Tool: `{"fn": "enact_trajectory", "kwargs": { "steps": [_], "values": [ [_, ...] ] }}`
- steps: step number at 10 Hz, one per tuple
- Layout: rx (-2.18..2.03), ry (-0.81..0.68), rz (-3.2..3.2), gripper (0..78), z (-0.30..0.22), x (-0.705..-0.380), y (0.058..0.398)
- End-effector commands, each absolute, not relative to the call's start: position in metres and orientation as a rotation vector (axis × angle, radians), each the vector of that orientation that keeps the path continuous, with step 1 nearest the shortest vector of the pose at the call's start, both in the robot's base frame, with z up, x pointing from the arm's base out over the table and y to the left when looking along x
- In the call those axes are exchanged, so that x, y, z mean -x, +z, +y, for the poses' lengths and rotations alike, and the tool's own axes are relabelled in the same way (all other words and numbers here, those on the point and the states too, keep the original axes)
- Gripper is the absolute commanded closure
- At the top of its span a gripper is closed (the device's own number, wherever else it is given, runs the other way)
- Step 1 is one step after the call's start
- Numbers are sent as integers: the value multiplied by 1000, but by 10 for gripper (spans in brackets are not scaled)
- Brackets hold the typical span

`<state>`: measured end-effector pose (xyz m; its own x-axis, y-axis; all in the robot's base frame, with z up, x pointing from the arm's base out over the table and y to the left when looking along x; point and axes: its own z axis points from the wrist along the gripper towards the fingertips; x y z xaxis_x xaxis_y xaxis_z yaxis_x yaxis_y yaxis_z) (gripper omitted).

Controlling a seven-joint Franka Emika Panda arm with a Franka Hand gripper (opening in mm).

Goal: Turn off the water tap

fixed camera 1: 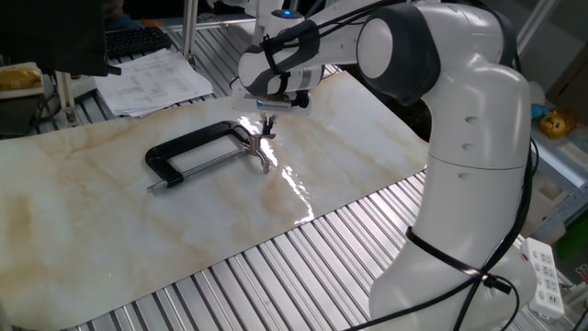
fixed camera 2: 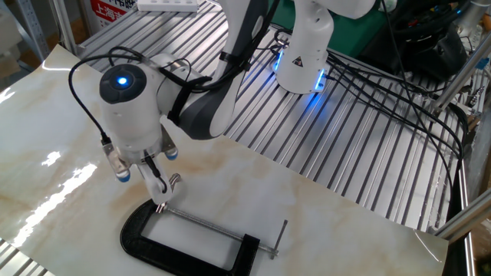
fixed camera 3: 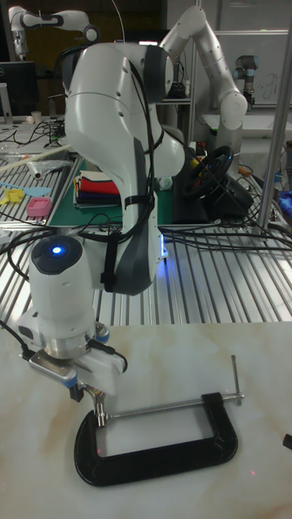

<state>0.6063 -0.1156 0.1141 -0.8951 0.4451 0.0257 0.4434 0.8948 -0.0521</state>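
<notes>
Gripper fingers look pinched on the shiny water tap by the black clamp, so hold tight and twist slowly.

Water tap is showing bright polished metal. Clamp frame is presenting matt black, its screw rod bare metal. Table sheet is reflecting glossy, marble-patterned. Arm shell is looking smooth glossy white plastic. Ribbed surround is appearing metallic.
</notes>
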Motion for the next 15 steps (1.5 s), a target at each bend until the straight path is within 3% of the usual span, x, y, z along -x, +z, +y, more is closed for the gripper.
{"fn": "enact_trajectory", "kwargs": {
  "steps": [1, 15],
  "values": [
    [714, 73, -3024, 776, -114, -595, 113],
    [784, 61, -2975, 776, -102, -562, 118]
  ]
}}
